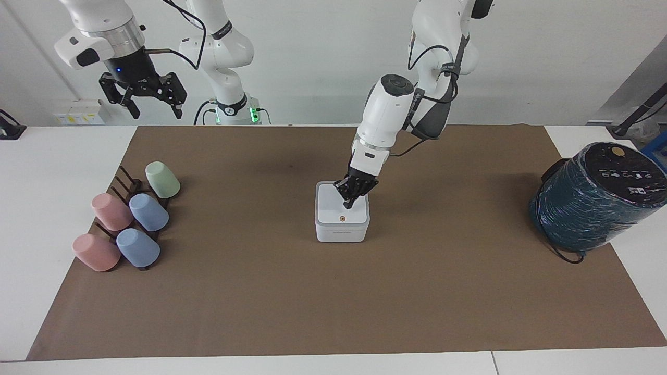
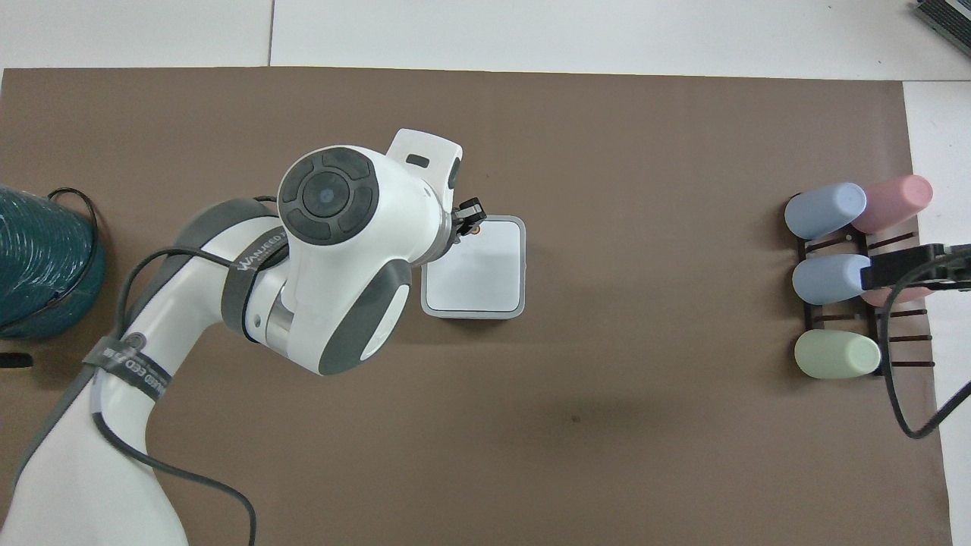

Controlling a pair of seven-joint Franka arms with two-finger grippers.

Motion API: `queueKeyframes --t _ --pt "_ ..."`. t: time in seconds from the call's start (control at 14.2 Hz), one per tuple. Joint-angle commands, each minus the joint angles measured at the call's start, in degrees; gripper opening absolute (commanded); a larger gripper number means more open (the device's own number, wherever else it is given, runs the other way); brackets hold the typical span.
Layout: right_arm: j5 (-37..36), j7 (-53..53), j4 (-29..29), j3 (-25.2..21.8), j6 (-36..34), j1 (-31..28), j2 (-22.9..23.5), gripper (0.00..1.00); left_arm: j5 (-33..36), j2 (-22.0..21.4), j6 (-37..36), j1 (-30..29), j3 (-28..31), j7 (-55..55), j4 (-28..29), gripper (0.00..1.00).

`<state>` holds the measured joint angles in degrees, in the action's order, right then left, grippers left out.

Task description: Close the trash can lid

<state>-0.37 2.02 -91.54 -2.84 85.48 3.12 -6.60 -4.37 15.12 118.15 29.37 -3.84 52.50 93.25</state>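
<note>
The trash can (image 1: 342, 225) is sitting mid-table on the brown mat (image 1: 333, 291), about midway between the table's two ends and roughly central between its long edges. The lid (image 1: 341, 209) is lying flat on the can, orange dot up, with no gap showing at the can's rim in the facing view.

The left gripper (image 1: 348, 205) is hanging just over the lid, tip pointing down at the lid's top face a little nearer the robots than the dot; whether it is touching the lid cannot be told. Its fingers are slightly apart, gripping nothing. In the overhead view the left arm is covering the can's edge toward its own end of the table, and the gripper tip (image 2: 470, 214) is showing at the lid's corner by the dot.

The right gripper (image 1: 150, 100) is waiting high over the table, at the right arm's end, fingers spread and empty.

A rack of cups (image 1: 130, 221) is sitting near the right arm's end of the mat. A teal cylinder (image 1: 599, 198) is resting at the left arm's end, at the mat's edge.
</note>
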Motion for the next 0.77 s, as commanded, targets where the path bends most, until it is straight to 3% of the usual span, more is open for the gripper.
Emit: queueKeyframes --t 0.0,0.14,0.35,0.7 --pt "0.0 0.5 -1.0 0.4 0.1 -0.4 -1.0 1.00 2.1 0.3 -16.2 -4.0 0.1 -8.8 -8.6 0.59" --pt "0.0 0.5 -1.0 0.4 0.1 -0.4 -1.0 1.00 2.1 -0.1 -24.6 -9.5 0.3 -19.7 -11.6 0.79" --pt "0.0 0.5 -1.0 0.4 0.1 -0.4 -1.0 1.00 1.9 -6.6 -28.9 -19.7 0.1 -37.3 -11.3 1.00" --pt "0.0 0.5 -1.0 0.4 0.1 -0.4 -1.0 1.00 4.1 -9.3 -32.1 -29.2 0.0 -54.0 -10.6 1.00"
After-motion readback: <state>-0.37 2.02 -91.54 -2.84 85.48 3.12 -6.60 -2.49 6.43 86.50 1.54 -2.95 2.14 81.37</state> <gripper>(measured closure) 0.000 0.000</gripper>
